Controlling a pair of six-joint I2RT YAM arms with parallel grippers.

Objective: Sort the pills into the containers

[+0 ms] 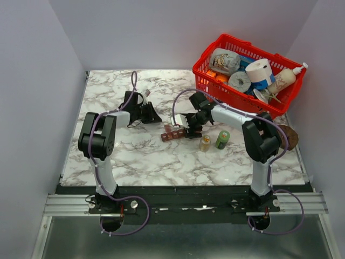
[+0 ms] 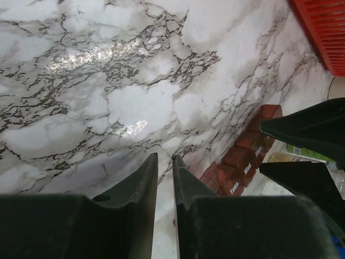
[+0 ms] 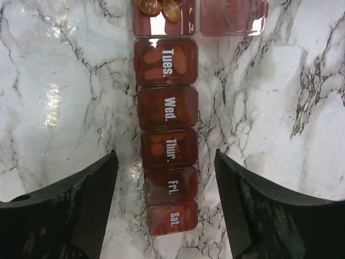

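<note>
The dark red-brown pill organiser (image 1: 173, 132) lies mid-table. In the right wrist view the organiser (image 3: 167, 108) runs up the frame with lids marked Tues. to Sat. shut. The top compartment stands open, its lid (image 3: 232, 16) flipped to the right, with orange pills (image 3: 161, 7) inside. More pills show through the Tues. and Thur. lids. My right gripper (image 3: 166, 155) is open and empty, its fingers astride the Thur. and Fri. end, above it. My left gripper (image 2: 164, 162) is shut with a thin gap, empty, left of the organiser (image 2: 242, 156).
A small clear tan-capped bottle (image 1: 205, 143) and a green bottle (image 1: 222, 139) stand just right of the organiser. A red mesh basket (image 1: 215, 89) full of items sits at the back right. White walls enclose the marble table (image 1: 135, 156).
</note>
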